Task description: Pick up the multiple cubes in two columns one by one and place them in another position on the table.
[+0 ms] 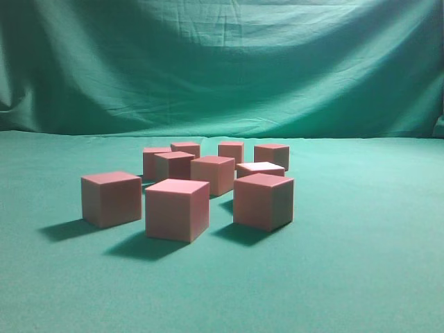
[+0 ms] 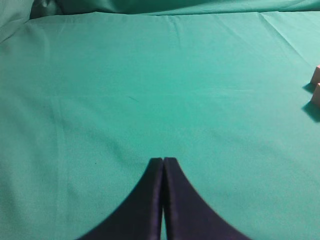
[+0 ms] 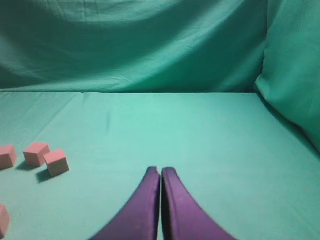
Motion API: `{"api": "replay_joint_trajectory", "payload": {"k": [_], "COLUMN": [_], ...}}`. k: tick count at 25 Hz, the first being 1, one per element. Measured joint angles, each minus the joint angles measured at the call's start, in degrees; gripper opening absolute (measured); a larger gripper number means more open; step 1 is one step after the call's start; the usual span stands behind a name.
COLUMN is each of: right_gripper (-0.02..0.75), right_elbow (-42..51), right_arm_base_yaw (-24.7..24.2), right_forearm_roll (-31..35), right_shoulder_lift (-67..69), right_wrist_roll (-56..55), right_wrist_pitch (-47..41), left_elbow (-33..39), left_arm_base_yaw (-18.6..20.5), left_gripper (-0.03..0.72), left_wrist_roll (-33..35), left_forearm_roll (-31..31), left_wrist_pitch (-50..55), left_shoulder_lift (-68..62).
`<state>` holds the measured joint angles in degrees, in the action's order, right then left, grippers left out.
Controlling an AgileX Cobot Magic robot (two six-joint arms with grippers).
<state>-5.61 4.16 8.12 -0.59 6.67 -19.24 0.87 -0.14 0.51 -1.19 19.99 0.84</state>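
Note:
Several pinkish cubes (image 1: 177,209) stand in a loose cluster on the green table (image 1: 361,263) in the exterior view, roughly in three columns running away from the camera. Neither arm shows in that view. In the left wrist view my left gripper (image 2: 163,159) is shut and empty over bare cloth, with two cubes (image 2: 316,85) at the far right edge. My right gripper (image 3: 160,169) is shut and empty too, and cubes (image 3: 56,162) lie to its left, well apart from it.
A draped green backdrop (image 1: 222,62) hangs behind the table and folds round the right side (image 3: 295,75) in the right wrist view. Bare cloth lies in front of both grippers and around the cluster.

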Motion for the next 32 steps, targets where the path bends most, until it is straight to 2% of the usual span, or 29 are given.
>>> {"api": "replay_joint_trajectory", "payload": {"k": [6,17,32], "right_gripper": [0.000,0.000,0.000], "right_elbow": [7.02,7.15,7.15], "right_arm_base_yaw": [-0.22,-0.22,-0.22], "right_forearm_roll": [0.57,0.81,0.81], "right_shoulder_lift": [-0.11,-0.11,-0.11], "right_wrist_roll": [0.00,0.77,2.86], "right_wrist_pitch": [2.92,-2.64,-3.48], "left_elbow": [0.00,0.00,0.00], "left_arm_base_yaw": [0.00,0.00,0.00], "left_gripper": [0.000,0.000,0.000], "left_wrist_roll": [0.00,0.00,0.00], "left_forearm_roll": [0.00,0.00,0.00], "left_wrist_pitch": [0.00,0.00,0.00], "left_shoulder_lift": [0.00,0.00,0.00]}}
